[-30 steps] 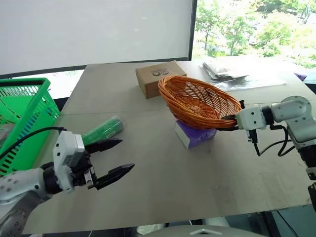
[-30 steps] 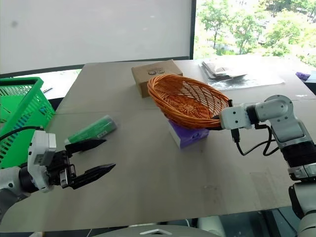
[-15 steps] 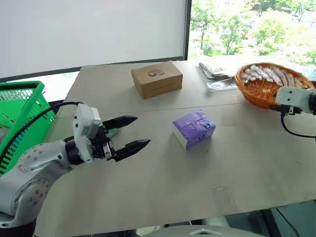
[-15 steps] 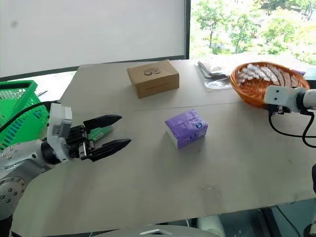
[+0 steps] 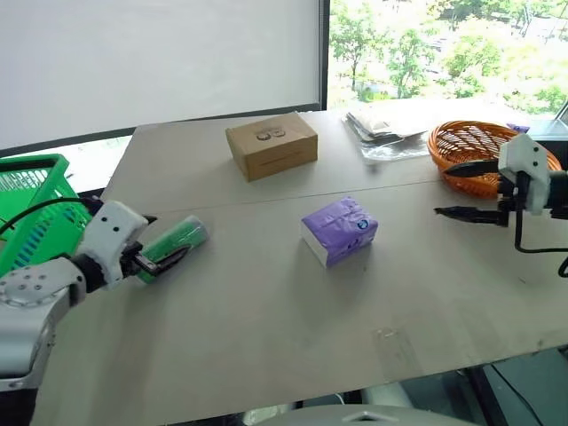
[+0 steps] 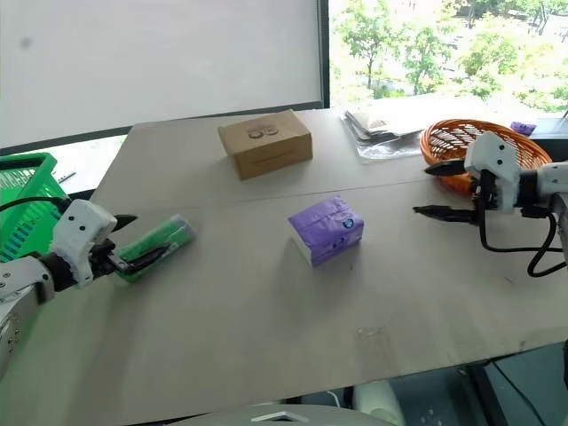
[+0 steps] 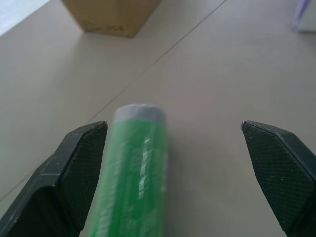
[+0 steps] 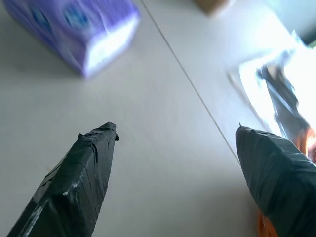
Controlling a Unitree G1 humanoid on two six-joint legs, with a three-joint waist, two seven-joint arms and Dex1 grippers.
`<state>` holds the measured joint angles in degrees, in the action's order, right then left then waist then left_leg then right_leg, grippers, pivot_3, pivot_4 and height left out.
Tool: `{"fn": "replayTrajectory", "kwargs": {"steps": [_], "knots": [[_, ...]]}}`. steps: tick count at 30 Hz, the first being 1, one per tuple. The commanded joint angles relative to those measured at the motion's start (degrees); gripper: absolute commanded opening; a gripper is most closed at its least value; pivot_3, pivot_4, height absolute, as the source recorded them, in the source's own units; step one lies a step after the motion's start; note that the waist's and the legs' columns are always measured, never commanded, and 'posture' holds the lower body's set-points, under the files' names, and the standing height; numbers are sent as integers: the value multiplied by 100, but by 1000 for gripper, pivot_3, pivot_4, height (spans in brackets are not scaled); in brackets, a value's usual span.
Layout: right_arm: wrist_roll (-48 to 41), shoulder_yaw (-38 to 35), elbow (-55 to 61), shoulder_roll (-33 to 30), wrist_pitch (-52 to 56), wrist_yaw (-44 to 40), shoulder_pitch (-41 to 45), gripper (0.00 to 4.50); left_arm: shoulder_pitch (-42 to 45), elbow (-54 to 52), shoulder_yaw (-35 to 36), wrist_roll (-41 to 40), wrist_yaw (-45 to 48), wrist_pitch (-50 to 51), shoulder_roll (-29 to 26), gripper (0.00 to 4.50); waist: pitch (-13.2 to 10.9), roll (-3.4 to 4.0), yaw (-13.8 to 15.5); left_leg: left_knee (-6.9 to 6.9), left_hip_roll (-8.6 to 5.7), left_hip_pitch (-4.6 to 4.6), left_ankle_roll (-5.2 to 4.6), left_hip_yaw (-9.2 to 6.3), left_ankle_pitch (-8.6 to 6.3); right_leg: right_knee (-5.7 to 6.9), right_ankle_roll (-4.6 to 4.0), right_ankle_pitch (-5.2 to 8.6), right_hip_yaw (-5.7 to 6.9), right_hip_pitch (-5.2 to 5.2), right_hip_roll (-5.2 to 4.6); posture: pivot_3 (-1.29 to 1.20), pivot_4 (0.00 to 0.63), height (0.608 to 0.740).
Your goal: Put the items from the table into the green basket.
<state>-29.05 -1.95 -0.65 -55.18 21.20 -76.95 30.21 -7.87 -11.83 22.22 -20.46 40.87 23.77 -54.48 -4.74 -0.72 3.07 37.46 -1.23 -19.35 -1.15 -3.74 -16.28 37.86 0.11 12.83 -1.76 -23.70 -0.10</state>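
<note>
Lying near the desk's (image 5: pixel 266 337) left edge, the packet (image 5: pixel 170 248) is straddled by the left gripper's (image 5: pixel 153 261) spread fingers (image 7: pixel 79 168) but not yet clamped, while pack (image 5: pixel 339 230) and box (image 5: pixel 271 145) wait, the basket (image 5: pixel 35 213) is unfilled, and the right gripper (image 5: pixel 463 189) gapes empty.

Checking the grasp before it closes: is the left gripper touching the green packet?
Cannot tell: in the left wrist view the green packet lies against one finger, contact unclear.
</note>
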Motion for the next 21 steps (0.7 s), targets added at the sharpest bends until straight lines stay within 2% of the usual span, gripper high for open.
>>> {"fn": "replayTrajectory", "kwargs": {"steps": [1, 4, 7, 12, 15, 18, 19, 21], "knots": [[-1514, -434, 1179, 204, 1519, 367, -71, 4123, 335, 536, -367, 618, 77, -656, -125, 4500, 2, 0, 68, 1, -1, -1, 0, -1, 0, -2, 0, 0, 2, 0, -3, 171, 7, 740], [-1974, -344, 1740, 282, 2117, 543, -171, 4123, 871, 1326, -927, 1093, 64, -799, -101, 4500, 10, -1, 156, 7, -10, -8, 0, -1, 0, -6, 2, -1, 7, -1, -13, 167, 5, 740], [-2091, -363, 1947, 340, 2280, 689, -226, 4123, 1107, 1760, -1256, 1277, 316, -813, -145, 4500, 25, -17, 184, 11, -11, -26, 0, -10, 0, -20, 5, -3, 19, -4, -18, 148, 2, 740], [-2029, -375, 2024, 408, 2258, 892, -332, 4123, 1506, 2515, -1667, 1203, 902, -7, -130, 4500, 32, -23, 183, 10, -12, -41, -1, -10, -2, -25, 2, -7, 24, -18, -26, 135, 3, 740], [-2001, -402, 2045, 490, 2150, 1004, -383, 4169, 1806, 2900, -1819, 1323, 1003, 103, -70, 3680, 53, -3, 146, 9, -13, -39, -1, -9, -2, -24, 4, -6, 26, -17, -27, 126, 3, 740], [-2043, -486, 2058, 582, 2099, 1133, -394, 4169, 1936, 2894, -1876, 1328, 1176, 175, -49, 2293, 83, 21, 98, 9, -16, -37, -1, -3, -2, -20, 5, -5, 21, -17, -30, 109, 4, 740], [-2077, -524, 2063, 621, 2099, 1181, -399, 4169, 1971, 2865, -1860, 1320, 1178, 207, -30, 2031, 87, 21, 93, 9, -16, -36, -2, -2, -2, -17, 6, -5, 19, -16, -30, 109, 4, 740], [-2165, -591, 2094, 689, 2143, 1242, -408, 4169, 2038, 2823, -1799, 1342, 1082, 256, -1, 1932, 92, 20, 92, 9, -17, -33, -2, -4, -2, -14, 8, -4, 20, -15, -30, 109, 4, 740]]}}
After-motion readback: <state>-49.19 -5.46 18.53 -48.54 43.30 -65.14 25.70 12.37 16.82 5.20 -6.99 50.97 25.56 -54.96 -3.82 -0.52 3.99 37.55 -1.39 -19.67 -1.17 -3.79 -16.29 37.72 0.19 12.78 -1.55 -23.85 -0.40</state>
